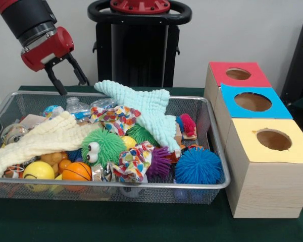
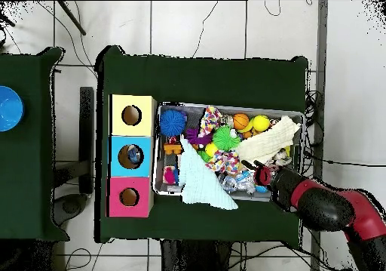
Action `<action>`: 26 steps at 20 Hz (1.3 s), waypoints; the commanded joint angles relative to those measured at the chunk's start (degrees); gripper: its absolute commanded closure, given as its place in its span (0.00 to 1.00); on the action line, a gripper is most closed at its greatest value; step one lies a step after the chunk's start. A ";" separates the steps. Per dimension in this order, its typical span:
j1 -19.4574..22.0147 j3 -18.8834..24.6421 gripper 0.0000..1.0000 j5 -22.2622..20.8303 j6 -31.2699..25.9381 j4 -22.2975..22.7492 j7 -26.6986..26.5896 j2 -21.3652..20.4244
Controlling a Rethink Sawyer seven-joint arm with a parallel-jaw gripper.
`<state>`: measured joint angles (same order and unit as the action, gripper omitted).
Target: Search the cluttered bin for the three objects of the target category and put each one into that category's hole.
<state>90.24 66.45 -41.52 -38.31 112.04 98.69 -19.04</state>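
A wire mesh bin (image 1: 218,166) (image 2: 229,195) holds a jumble of toys and cloths. A mint cloth (image 1: 141,107) (image 2: 197,182) drapes over the pile's middle, and a cream cloth (image 1: 40,140) (image 2: 269,144) lies at the left. Among them are a green fuzzy ball with eyes (image 1: 102,146), a blue spiky ball (image 1: 198,166) (image 2: 173,121), a purple spiky ball (image 1: 159,162), an orange basketball (image 1: 76,171), a yellow ball (image 1: 38,171) and a patterned cloth (image 1: 133,162). My gripper (image 1: 73,86) (image 2: 261,176) hangs open and empty above the bin's far left corner.
Three wooden boxes with round holes stand beside the bin: red (image 1: 238,74) (image 2: 129,197), blue (image 1: 252,102) (image 2: 130,156) and yellow (image 1: 272,139) (image 2: 132,115). A crumpled plastic bottle (image 1: 77,107) lies under the gripper. A blue bowl (image 2: 9,108) sits on a separate table.
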 commanded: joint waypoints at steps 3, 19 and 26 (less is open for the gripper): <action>0.93 -4.06 0.00 -3.78 0.16 -3.99 -14.48 3.23; 2.63 -4.13 0.00 -3.96 -2.66 -6.05 -18.52 4.92; 3.37 -4.12 0.00 -4.08 -3.14 -6.56 -19.94 6.03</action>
<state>93.71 65.45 -42.77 -38.31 111.98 98.64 -15.87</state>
